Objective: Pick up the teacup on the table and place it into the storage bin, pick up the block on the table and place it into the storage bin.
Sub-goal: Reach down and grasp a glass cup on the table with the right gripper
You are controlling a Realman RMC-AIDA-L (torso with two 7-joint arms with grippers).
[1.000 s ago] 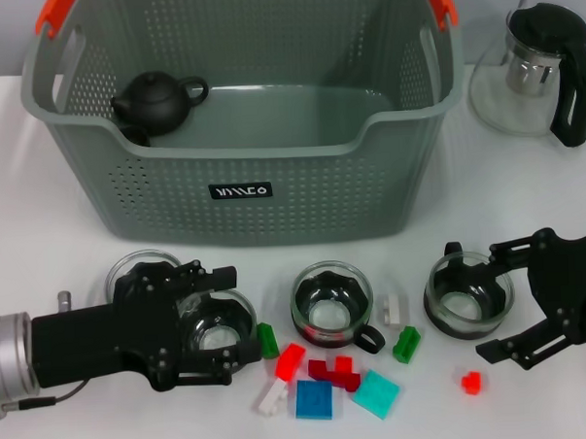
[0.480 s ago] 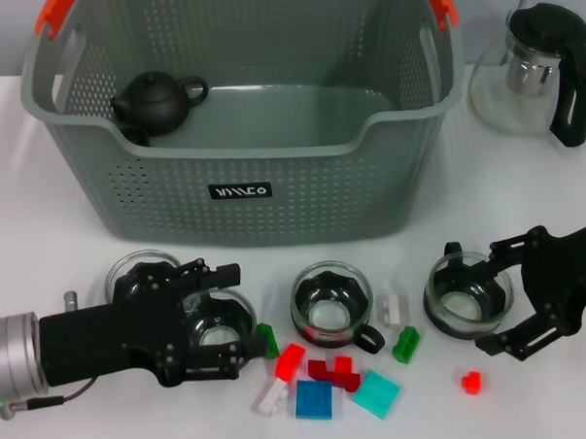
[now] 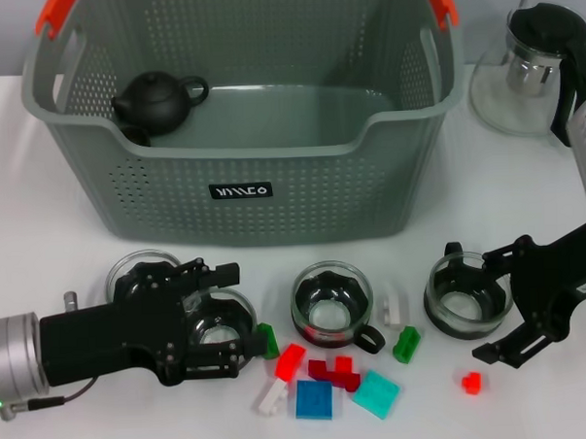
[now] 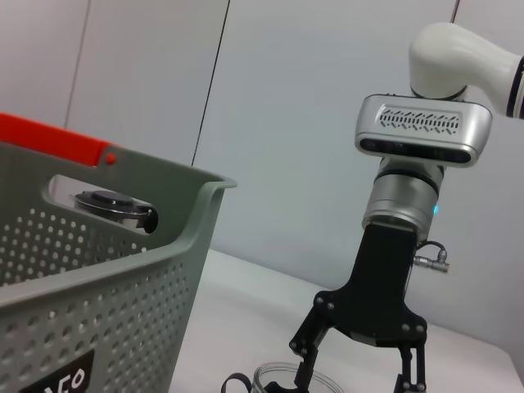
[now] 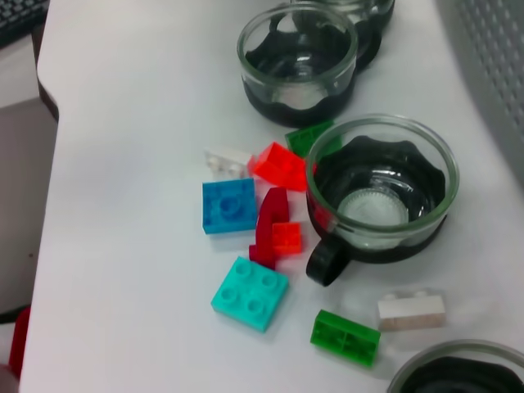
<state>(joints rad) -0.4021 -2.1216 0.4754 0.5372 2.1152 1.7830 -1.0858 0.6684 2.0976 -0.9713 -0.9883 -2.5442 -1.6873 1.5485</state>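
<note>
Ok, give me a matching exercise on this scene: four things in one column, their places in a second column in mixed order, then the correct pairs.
Things:
1. black teapot
2. glass pitcher
3. small red block
4. blue block

Places:
A. on the table beside the storage bin, on the robot's right
B. inside the storage bin, in a corner
C. in the cluster of blocks in front of the middle teacup
D. alone on the table near the right gripper

Pairs: 1-B, 2-A, 3-D, 4-C
</note>
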